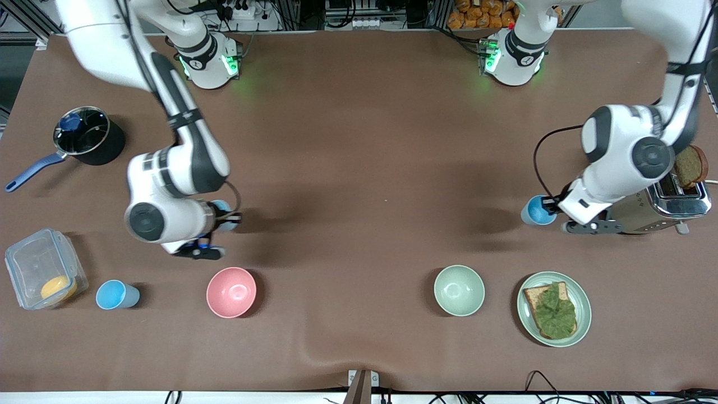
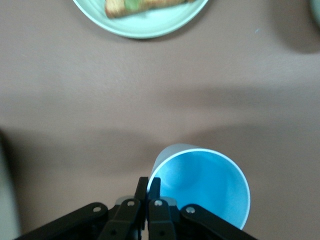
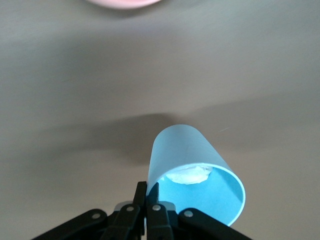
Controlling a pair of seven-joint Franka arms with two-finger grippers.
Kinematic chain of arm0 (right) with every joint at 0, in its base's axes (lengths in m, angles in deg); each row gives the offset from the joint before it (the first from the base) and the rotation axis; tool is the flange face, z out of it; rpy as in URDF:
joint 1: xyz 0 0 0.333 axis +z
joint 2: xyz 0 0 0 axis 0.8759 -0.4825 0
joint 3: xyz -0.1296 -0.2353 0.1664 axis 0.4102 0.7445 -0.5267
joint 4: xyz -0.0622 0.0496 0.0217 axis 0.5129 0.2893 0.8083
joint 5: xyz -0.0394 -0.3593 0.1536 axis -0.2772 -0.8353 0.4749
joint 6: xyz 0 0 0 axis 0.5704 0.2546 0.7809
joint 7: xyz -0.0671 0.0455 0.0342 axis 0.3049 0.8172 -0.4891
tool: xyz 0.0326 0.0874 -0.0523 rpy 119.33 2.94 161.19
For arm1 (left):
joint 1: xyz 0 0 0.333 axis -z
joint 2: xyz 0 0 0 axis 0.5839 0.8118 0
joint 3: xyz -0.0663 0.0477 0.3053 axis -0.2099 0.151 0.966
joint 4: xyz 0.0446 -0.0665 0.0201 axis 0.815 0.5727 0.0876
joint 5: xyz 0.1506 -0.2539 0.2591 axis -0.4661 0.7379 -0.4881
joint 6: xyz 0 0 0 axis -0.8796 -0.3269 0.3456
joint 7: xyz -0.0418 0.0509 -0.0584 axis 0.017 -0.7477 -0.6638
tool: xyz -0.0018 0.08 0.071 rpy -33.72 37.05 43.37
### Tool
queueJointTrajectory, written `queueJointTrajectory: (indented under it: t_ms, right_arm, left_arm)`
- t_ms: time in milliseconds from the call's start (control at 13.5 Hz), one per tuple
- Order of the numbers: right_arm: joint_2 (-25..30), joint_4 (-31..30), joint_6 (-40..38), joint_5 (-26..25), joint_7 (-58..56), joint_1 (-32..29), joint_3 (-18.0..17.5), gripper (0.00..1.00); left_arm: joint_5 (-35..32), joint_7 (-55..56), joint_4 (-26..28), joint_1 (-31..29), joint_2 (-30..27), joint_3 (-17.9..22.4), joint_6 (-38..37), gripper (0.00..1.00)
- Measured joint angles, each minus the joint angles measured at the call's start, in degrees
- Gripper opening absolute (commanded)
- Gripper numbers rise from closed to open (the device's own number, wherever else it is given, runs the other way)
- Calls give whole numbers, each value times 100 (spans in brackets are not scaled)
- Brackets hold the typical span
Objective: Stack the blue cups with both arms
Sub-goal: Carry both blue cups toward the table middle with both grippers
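My left gripper (image 1: 553,209) is shut on the rim of a blue cup (image 1: 537,211) with a bright sky-blue inside, held above the table beside the toaster. In the left wrist view the fingers (image 2: 148,188) pinch the cup's (image 2: 202,190) wall. My right gripper (image 1: 226,216) is shut on the rim of a second blue cup (image 1: 221,206), mostly hidden under the wrist, over the table above the pink bowl's end. In the right wrist view this cup (image 3: 192,165) is tilted with something whitish inside, its rim between the fingers (image 3: 148,194). A third blue cup (image 1: 116,295) stands on the table beside the plastic box.
A pink bowl (image 1: 231,292), a green bowl (image 1: 459,290) and a green plate (image 1: 527,325) with bread and lettuce lie nearer the front camera. A toaster (image 1: 676,203) holds a slice at the left arm's end. A black pot (image 1: 90,137) and a clear plastic box (image 1: 33,264) are at the right arm's end.
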Motion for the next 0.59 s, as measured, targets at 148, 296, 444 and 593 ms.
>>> queueJointTrajectory:
  t_ms: [148, 296, 444, 593]
  right_arm:
    - [-97, 224, 24, 133, 866, 487, -16, 0]
    - [-292, 570, 49, 203, 1658, 955, -27, 0]
    - [-485, 837, 250, 246, 2153, 1344, -28, 0]
    - [-586, 925, 602, 264, 2402, 1555, -27, 0]
  left_arm:
    - [0, 1, -449, 4, -226, -136, -600, 0]
    - [0, 8, -827, 9, -375, -255, -1121, 0]
    - [0, 30, -1164, 10, -403, -377, -1477, 0]
    - [0, 163, -1421, 13, -400, -535, -1740, 0]
